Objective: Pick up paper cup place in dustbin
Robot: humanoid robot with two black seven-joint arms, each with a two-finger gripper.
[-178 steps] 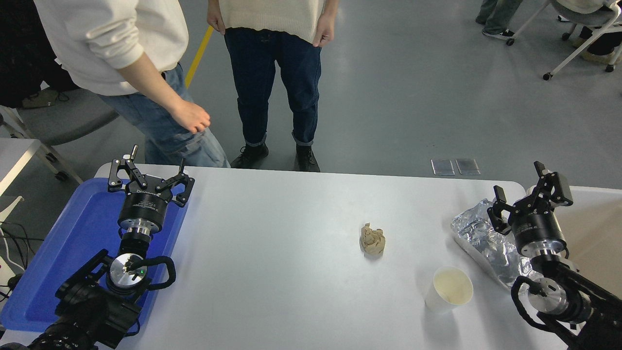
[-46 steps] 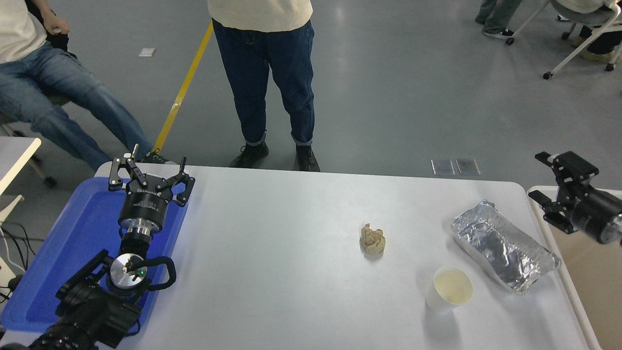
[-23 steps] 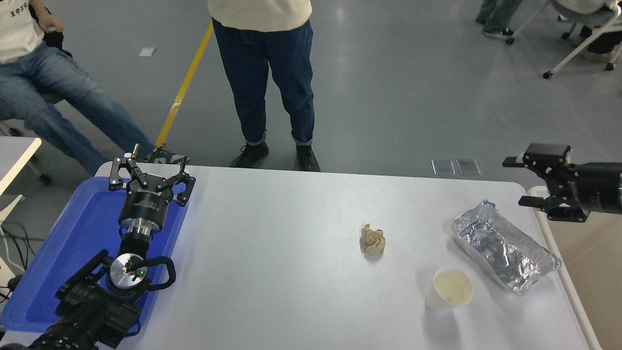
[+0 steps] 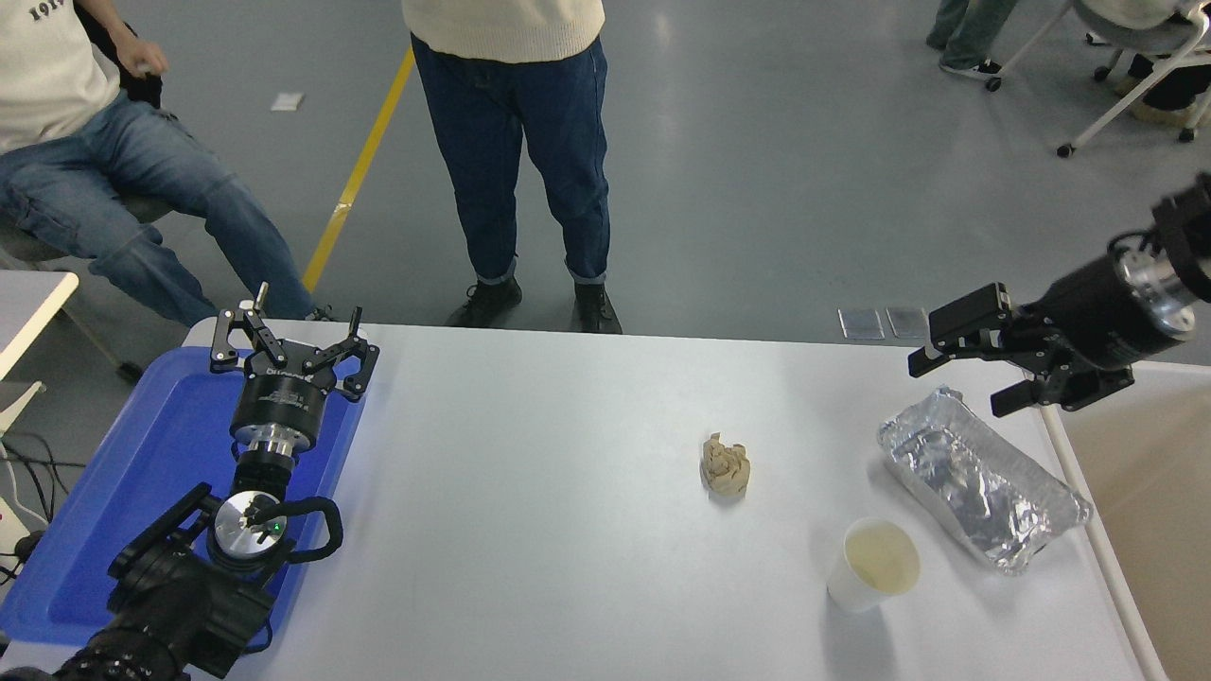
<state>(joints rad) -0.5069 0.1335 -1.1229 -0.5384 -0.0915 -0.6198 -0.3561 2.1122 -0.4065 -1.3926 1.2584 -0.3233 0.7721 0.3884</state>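
A: Cup position?

B: Paper cup (image 4: 875,566) stands upright at the near right of the counter (image 4: 568,530), just beside the foil container (image 4: 984,480). Right tool (image 4: 967,375), fingers apart, hangs well apart from it, above the far right edge. Left tool (image 4: 289,352), also spread, is parked over the blue tray (image 4: 114,482).

A: Approach?

B: Descend beside the foil, straddle the cup wall, close gently. Dustbin (image 4: 1149,492) sits at right.
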